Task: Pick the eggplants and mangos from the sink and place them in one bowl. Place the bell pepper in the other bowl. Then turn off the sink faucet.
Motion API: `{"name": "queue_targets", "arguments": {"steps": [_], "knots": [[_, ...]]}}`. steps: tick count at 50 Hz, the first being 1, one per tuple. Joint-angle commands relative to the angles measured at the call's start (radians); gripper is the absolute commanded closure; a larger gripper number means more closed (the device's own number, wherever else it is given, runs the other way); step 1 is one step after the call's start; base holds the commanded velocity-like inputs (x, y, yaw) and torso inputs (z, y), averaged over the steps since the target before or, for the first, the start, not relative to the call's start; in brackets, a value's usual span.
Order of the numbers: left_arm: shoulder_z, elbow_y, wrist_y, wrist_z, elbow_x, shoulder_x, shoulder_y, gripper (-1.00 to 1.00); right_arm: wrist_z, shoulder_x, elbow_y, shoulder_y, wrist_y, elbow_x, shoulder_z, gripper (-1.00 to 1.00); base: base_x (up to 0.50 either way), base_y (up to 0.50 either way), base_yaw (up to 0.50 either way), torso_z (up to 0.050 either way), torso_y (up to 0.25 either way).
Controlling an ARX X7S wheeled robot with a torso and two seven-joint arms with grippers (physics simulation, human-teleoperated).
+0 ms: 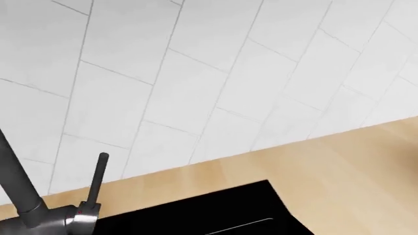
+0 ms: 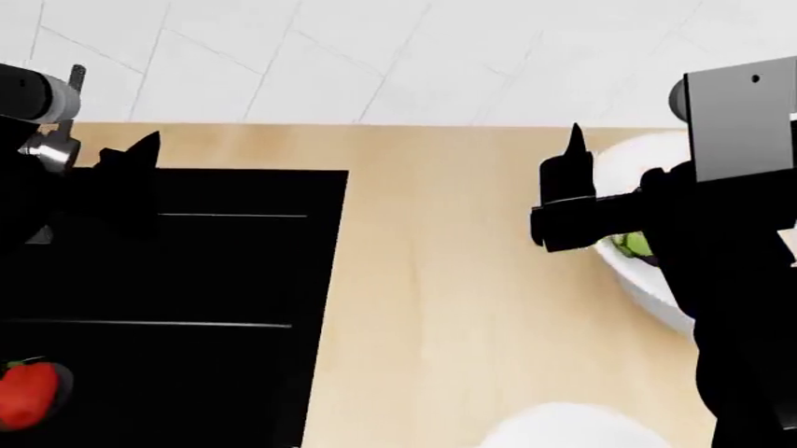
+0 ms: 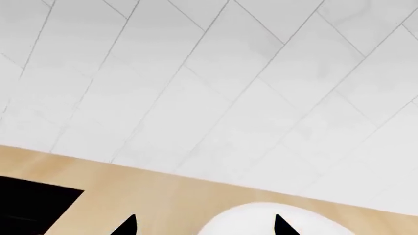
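The red bell pepper (image 2: 28,392) lies in the black sink (image 2: 187,280), near its front left corner. The dark faucet (image 1: 19,196) with its thin lever handle (image 1: 98,178) stands at the sink's back left. My left gripper (image 2: 131,159) hovers over the sink's back edge next to the faucet; its jaws blend into the black basin. My right gripper (image 3: 203,227) is open and holds nothing, above the counter beside the larger white bowl (image 2: 648,285). In that bowl shows the eggplant's green cap (image 2: 633,245). The smaller bowl (image 2: 573,431) sits at the near edge. The mango is hidden.
A light wooden counter (image 2: 436,280) runs between the sink and the bowls. A white tiled wall (image 2: 373,56) stands right behind it. My right arm's black body (image 2: 734,308) covers much of the larger bowl.
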Motion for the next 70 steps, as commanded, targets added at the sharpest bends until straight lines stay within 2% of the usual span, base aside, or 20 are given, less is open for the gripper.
{"name": "queue_targets", "arguments": {"steps": [1, 27, 38, 54, 62, 70], "knots": [[-0.012, 0.001, 0.023, 0.010, -0.009, 0.000, 0.027, -1.00, -0.004, -0.004, -0.005, -0.015, -0.009, -0.006, 0.006, -1.00, 0.00, 0.50, 0.00, 0.000, 0.000], [-0.003, 0.006, 0.023, 0.001, -0.011, 0.007, 0.043, -1.00, 0.007, -0.009, 0.003, -0.033, -0.021, 0.002, 0.018, -1.00, 0.00, 0.49, 0.00, 0.000, 0.000], [0.014, -0.008, 0.020, 0.003, 0.000, 0.022, 0.039, -1.00, 0.008, -0.009, 0.010, -0.062, -0.057, -0.002, 0.026, -1.00, 0.19, 0.34, 0.00, 0.000, 0.000], [0.023, 0.010, 0.018, 0.015, -0.010, 0.015, 0.059, -1.00, 0.035, -0.014, 0.003, -0.070, -0.012, 0.018, 0.065, -1.00, 0.08, 0.02, 0.00, 0.000, 0.000], [0.039, -0.014, 0.020, 0.012, 0.005, 0.049, 0.046, -1.00, 0.042, -0.011, -0.004, -0.071, -0.004, 0.023, 0.074, -1.00, 0.00, 0.00, 0.00, 0.000, 0.000], [0.047, -0.025, 0.015, 0.023, 0.009, 0.045, 0.043, -1.00, 0.043, -0.011, -0.001, -0.071, -0.005, 0.027, 0.076, -1.00, 0.00, 0.00, 0.00, 0.000, 0.000]]}}
